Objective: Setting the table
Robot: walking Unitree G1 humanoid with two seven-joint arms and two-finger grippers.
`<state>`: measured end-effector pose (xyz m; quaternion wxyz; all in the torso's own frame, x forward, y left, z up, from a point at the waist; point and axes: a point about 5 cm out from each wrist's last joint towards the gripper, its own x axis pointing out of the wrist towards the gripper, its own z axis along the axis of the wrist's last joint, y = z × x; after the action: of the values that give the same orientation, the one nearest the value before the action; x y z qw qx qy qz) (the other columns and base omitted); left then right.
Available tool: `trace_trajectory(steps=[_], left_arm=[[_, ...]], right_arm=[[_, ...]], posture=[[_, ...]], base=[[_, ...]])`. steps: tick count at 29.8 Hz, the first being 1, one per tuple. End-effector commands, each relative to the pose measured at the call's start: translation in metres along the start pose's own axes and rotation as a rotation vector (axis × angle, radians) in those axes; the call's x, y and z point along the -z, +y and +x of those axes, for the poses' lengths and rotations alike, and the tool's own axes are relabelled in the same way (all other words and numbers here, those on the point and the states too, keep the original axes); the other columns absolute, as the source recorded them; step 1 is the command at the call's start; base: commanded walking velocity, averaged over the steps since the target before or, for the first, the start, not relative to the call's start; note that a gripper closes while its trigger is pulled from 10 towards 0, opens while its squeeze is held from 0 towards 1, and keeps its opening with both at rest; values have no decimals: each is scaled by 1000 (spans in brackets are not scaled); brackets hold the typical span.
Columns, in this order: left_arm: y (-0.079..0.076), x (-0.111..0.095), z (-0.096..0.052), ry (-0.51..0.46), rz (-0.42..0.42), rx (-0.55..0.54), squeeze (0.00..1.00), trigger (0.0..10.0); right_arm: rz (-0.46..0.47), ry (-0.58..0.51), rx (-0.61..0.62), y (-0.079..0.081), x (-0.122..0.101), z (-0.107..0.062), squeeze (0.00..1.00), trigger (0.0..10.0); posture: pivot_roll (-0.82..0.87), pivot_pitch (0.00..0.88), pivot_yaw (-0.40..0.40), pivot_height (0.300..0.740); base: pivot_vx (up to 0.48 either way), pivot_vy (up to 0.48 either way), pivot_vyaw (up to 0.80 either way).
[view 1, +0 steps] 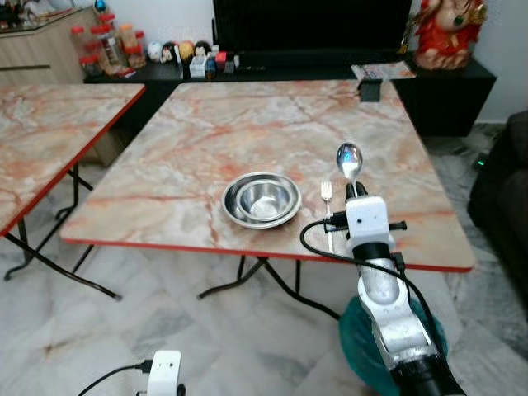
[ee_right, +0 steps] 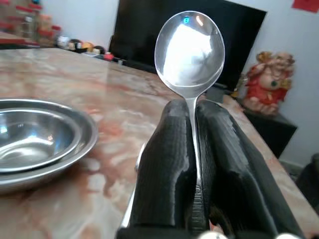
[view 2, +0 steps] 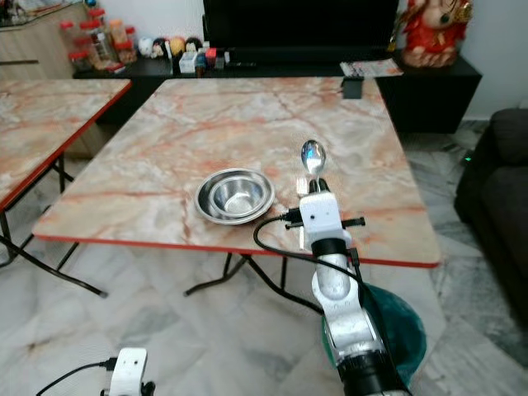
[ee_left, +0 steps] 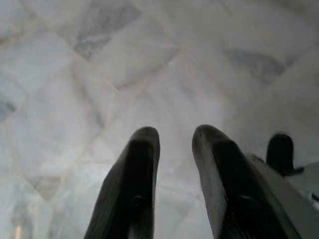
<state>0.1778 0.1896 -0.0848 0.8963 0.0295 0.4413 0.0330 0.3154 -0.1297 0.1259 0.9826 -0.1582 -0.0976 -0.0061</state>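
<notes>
The setting is partly laid. A steel bowl sits near the front edge of the marble table, and a fork lies flat just to its right, tines pointing away from the robot. The spoon is not down yet: the right gripper has its fingers pressed together on the handle, holding the spoon above the table just right of the fork, its head pointing away from the robot. What seems left is to lay the spoon beside the fork; whether more pieces belong to this setting cannot be judged from here.

The bowl looks like two nested pieces, a smaller bowl inside a wider rimmed one, though it may be a single stepped dish; the reflections make that hard to settle. Nothing lies inside it.

The left gripper hangs idle over the floor, fingers slightly spread and empty.
</notes>
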Motion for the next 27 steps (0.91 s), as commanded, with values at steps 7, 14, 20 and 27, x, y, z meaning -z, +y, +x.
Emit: trace_trajectory(steps=[7, 14, 20, 27], left_arm=[[7, 2, -1, -4, -14, -19, 0, 10000], [10, 2, -1, -6, -24, -31, 0, 10000], [12, 2, -1, -7, -25, -36, 0, 10000], [13, 3, -2, -5, -23, -39, 0, 10000]], right_arm=[[20, 0, -14, 4, -1, 1, 0, 10000], [31, 8, -14, 5, -1, 1, 0, 10000], [43, 36, -16, 6, 3, 0, 0, 10000], [44, 34, -20, 8, 4, -2, 0, 10000]], posture=[[-41, 4, 59, 740], [-37, 17, 61, 740], [-36, 20, 64, 740], [-36, 26, 68, 740]], base=[[0, 0, 0], [0, 0, 0], [256, 0, -196], [273, 0, -234]])
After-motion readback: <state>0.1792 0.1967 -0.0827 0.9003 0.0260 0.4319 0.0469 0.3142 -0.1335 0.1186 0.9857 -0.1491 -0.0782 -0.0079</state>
